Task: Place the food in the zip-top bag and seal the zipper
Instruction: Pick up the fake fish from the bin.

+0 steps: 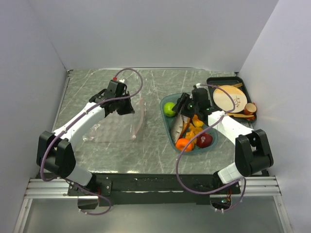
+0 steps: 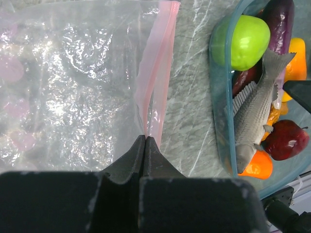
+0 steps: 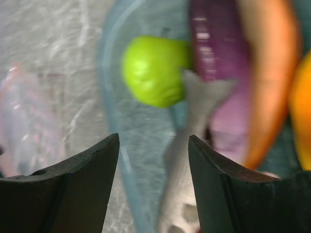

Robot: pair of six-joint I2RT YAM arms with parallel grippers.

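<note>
right gripper stood with its jaws spread above the teal tray, over the grey fish beside the green apple; the food lay in that tray. left gripper was pressed together, pinching the zip-top bag at its pink zipper, near the tray. likely risks: the fish looked long and slick, so a pinch near its tail could slip; the bag's mouth looked barely parted, so a drop could miss.

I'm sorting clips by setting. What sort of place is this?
Probably a robot-lab test cell: plain white panels box in a marbled tabletop, and toy food sits in a teal tray.
</note>
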